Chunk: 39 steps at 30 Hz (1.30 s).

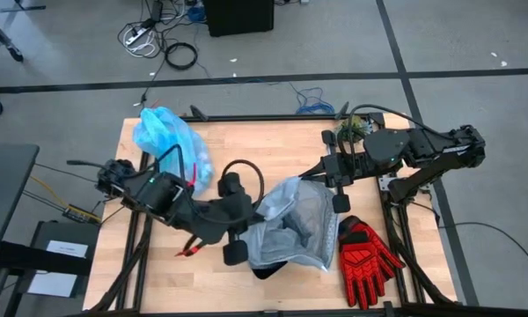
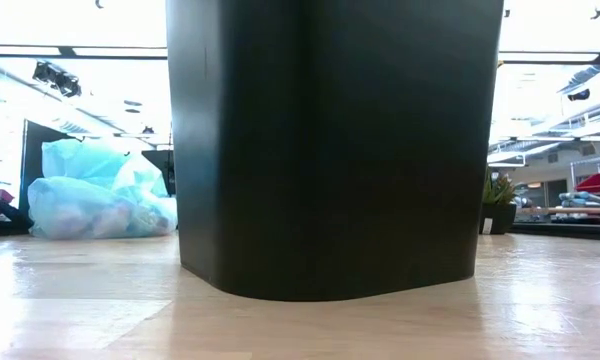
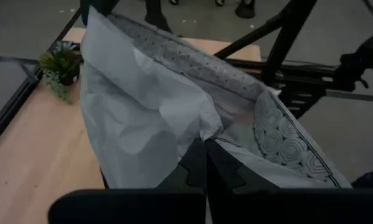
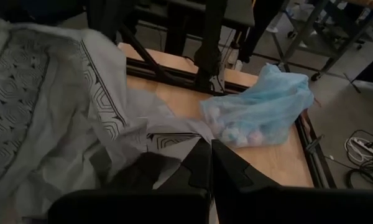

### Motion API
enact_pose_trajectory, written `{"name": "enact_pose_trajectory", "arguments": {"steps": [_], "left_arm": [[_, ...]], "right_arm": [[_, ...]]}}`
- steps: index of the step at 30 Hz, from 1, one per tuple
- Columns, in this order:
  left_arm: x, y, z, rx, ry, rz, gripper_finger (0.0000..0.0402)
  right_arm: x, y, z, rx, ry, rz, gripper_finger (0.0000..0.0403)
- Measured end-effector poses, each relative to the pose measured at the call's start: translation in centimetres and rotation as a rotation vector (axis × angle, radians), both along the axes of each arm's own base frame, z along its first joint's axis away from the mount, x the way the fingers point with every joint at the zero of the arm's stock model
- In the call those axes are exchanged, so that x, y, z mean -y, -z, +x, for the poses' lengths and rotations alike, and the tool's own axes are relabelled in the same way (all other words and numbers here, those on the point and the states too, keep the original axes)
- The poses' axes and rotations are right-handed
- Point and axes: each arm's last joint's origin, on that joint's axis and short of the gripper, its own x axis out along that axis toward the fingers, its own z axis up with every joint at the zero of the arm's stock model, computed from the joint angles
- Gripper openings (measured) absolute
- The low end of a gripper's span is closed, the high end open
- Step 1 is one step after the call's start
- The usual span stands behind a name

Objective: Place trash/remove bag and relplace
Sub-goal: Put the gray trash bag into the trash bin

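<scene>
Black bin (image 2: 335, 140) stands mid-table as landmark, w/ a pale grey-blue patterned bag (image 1: 292, 224) draped over its mouth. Left gripper (image 3: 206, 163) sits at the bin's left rim, fingers clenched on a fold of that grey bag's edge; right gripper (image 4: 210, 160) is at the bin's far-right rim, also clenched on the grey bag's edge — the two hold opposite sides of it. The task's bag (image 1: 169, 139), bright cyan and crinkly, lies on the table well to the left of the bin toward the far-left corner, apart from both grippers; left arm's elbow is near it but gripper isn't. Inside the cyan bag, the trash (image 4: 239, 134) shows through the plastic — small pink, white and pale blue wads bunched at the bottom. Red glove (image 1: 366, 254) lies on the table just right of the bin, near side. Small green plant (image 3: 61, 65) stands beyond the bin at the table's far-right edge.
</scene>
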Motion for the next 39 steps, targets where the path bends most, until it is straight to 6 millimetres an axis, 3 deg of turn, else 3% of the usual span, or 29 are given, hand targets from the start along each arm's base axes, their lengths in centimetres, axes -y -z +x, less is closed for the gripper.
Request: {"name": "enact_pose_trajectory", "arguments": {"steps": [7,16,24,30,36,39], "left_arm": [[-1.1,-3.4,-3.9,0.113,0.037,-0.052,0.0000],[-2.5,-4.6,-6.5,0.099,0.114,-0.040,0.0000],[-3.3,-2.4,-7.6,-0.121,-0.027,-0.006,0.0000],[-2.9,0.7,-6.6,-0.184,-0.115,0.029,0.0000],[-2.4,4.4,-5.9,-0.048,-0.091,-0.050,0.0000],[-2.8,6.1,-6.5,0.050,-0.079,-0.103,0.0000]], "right_arm": [[0.0,0.0,0.0,0.004,-0.009,0.005,0.0000],[-0.3,-0.6,0.1,0.053,-0.076,0.049,0.0000],[0.2,-0.4,0.4,0.044,-0.043,0.048,0.0000],[1.0,-0.2,0.6,0.029,-0.007,0.044,0.0000],[1.1,-0.1,0.6,0.015,-0.020,0.045,0.0000],[1.0,0.1,0.5,-0.005,-0.025,0.042,0.0000]]}}
